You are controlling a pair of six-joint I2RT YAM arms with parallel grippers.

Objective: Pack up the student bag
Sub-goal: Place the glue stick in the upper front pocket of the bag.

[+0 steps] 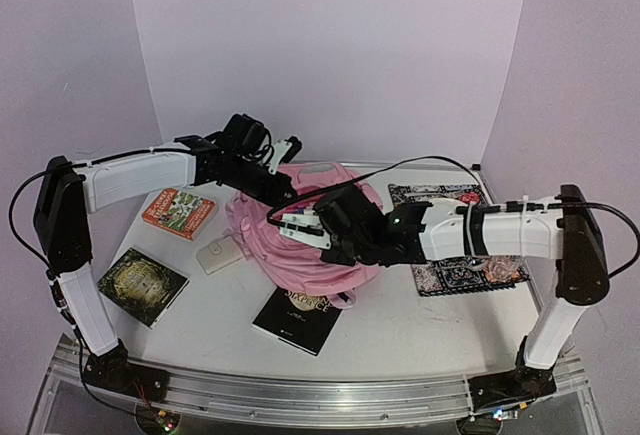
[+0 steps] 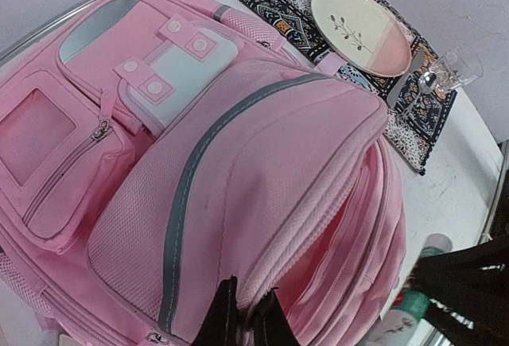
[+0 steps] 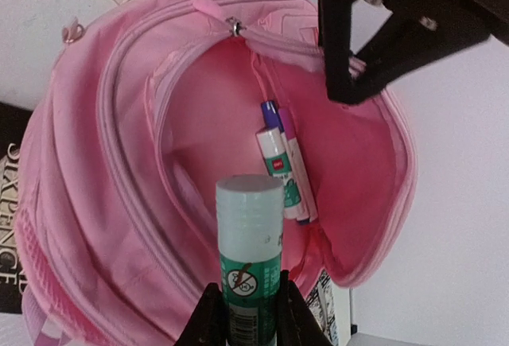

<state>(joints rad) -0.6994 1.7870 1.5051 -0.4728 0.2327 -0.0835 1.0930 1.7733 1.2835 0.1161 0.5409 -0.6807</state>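
Observation:
The student bag (image 1: pixel 310 255) is a large pink backpack lying mid-table, its main compartment open. My left gripper (image 1: pixel 283 188) is shut on the bag's zipper rim (image 2: pixel 318 203) and holds the opening up; its fingers (image 2: pixel 219 318) pinch the pink fabric. My right gripper (image 1: pixel 318 227) is shut on a green and white glue stick (image 3: pixel 250 242) and holds it just above the opening. The stick also shows in the left wrist view (image 2: pixel 413 310). Inside the bag (image 3: pixel 119 163) lie a small glue stick and a purple pen (image 3: pixel 280 167). The left gripper (image 3: pixel 374 36) shows at the rim.
An orange book (image 1: pixel 178 212), a dark green book (image 1: pixel 142 285), a black book (image 1: pixel 295 320) and a beige case (image 1: pixel 218 254) lie around the bag. A patterned placemat (image 2: pixel 413 115) on the right carries a plate (image 2: pixel 362 20), a spoon and a glass (image 2: pixel 457 66).

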